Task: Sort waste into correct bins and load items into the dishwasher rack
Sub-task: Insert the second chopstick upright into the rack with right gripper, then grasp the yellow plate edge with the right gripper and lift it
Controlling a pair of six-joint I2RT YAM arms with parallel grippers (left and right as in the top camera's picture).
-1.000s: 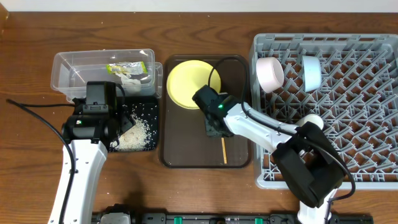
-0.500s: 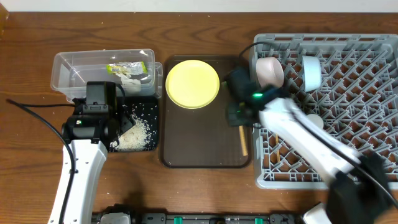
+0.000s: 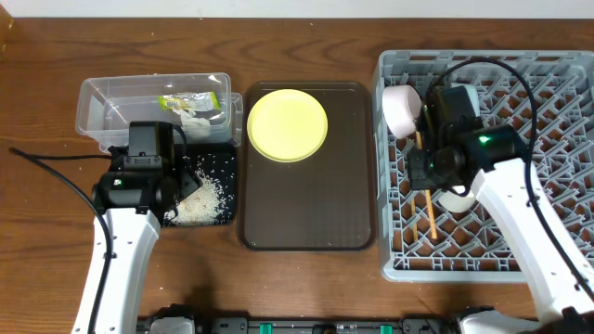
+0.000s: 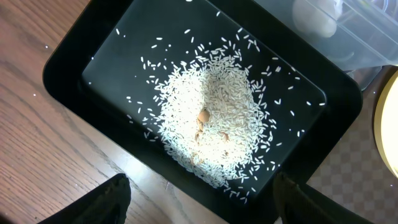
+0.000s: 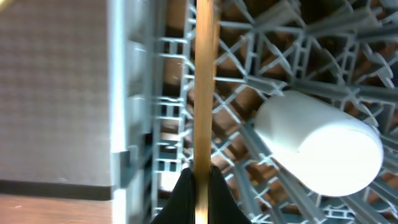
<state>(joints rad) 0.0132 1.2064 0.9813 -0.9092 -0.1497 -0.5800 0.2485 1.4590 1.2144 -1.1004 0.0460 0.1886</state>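
Presently loading: my right gripper, jaws pinched on one chopstick, hangs over the dishwasher rack; next, I judge, lower and release.

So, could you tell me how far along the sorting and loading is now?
Done: the wrapper sits in the clear tub, rice in the black tray, a bowl and the cup in the rack. In hand: the right gripper holds one chopstick over the rack. Remaining: the yellow plate, lying on the brown tray.
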